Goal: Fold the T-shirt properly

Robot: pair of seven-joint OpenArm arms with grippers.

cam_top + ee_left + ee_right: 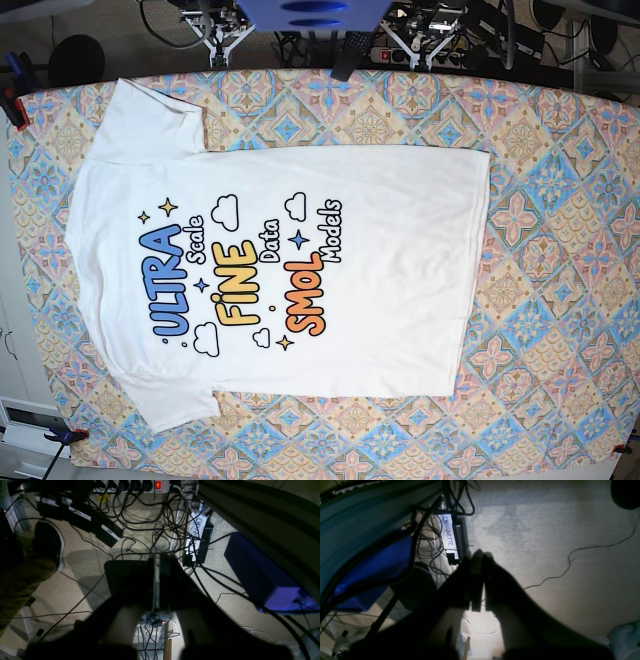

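T-shirt (290,280) flat, print up, on worktop (560,300). Both fingers clenched, empty, parked beyond 12 o'clock edge. Risk: off-centre pinch, crooked fold, print creased.

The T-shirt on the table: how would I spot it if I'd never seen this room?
Look at the big table covered with a patterned tile cloth. Spread flat across its left half lies the T-shirt, white with short sleeves. Its print sets it apart: blue "ULTRA", yellow "FiNE", orange "SMOL", with clouds and stars.

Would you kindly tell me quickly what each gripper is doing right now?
Left gripper: closed, holding nothing.
Right gripper: closed, holding nothing.
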